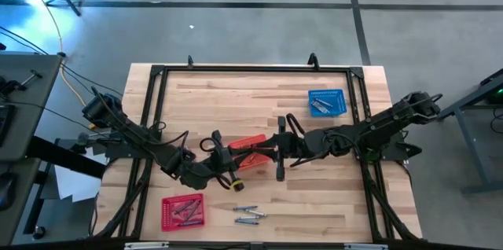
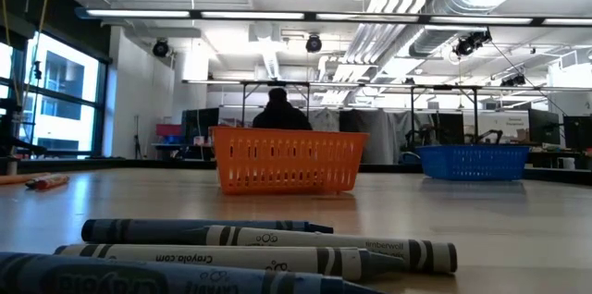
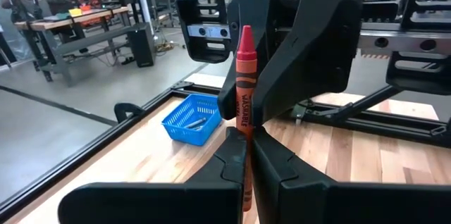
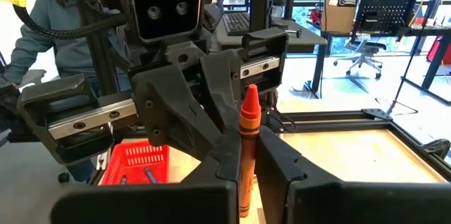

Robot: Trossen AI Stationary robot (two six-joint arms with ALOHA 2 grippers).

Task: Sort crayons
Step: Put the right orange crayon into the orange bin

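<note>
At the centre of the high view the left hand [image 1: 234, 158] and right hand [image 1: 277, 154] meet above the worktop [image 1: 259, 108]. Both wrist views show fingers pressed on one red crayon [image 3: 244, 104] standing upright, so each hand seems to pinch it, though which carries it is hard to tell. A red basket [image 1: 182, 211] sits at lower left with crayons inside, a blue basket [image 1: 327, 101] at upper right. Loose grey crayons [image 1: 247, 215] lie just right of the red basket.
</note>
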